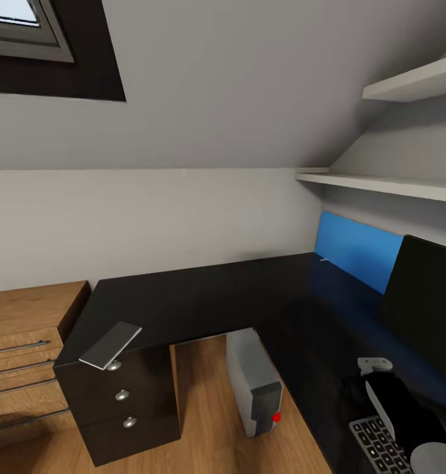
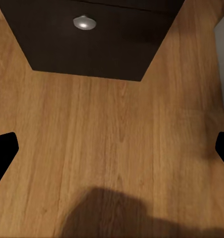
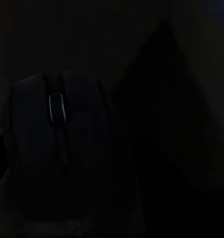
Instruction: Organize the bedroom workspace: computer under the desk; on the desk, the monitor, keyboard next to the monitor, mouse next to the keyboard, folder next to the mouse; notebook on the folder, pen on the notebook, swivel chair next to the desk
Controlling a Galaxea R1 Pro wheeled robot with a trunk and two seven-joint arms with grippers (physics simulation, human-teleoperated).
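Right wrist view shows the mouse [image 3: 57,148] close under the right gripper, finger state indeterminable in the dark; set it down flat on the desk [image 1: 203,289] beside the keyboard [image 1: 381,444].

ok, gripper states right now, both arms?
Left gripper: open, jaws wide apart over bare wood floor, holding nothing.
Right gripper: cannot tell; its wrist view is very dark, with a mouse close in front.
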